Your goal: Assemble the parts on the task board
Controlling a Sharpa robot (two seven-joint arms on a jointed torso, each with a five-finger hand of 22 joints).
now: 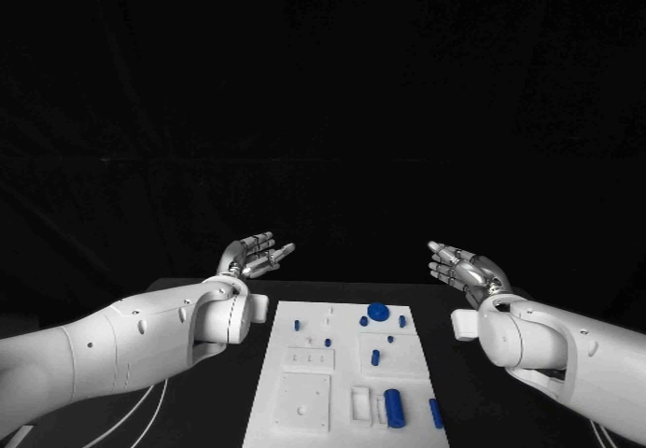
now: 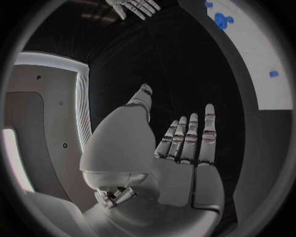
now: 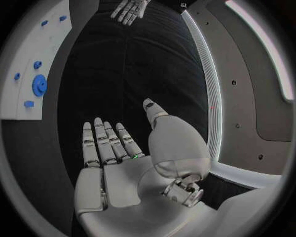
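The white task board lies in the middle of the black table, near the front edge. On it sit blue parts: a round gear-like disc, a long cylinder, a thin bar and several small pegs. My left hand is raised above the table beyond the board's far left corner, fingers spread, palm empty. My right hand is raised beyond the far right corner, likewise spread and empty. The board and its disc show at the rim of the right wrist view.
Black tabletop surrounds the board on both sides. White cables trail under my left arm at the table's left front. The board with blue parts also appears in the left wrist view, as does the other hand.
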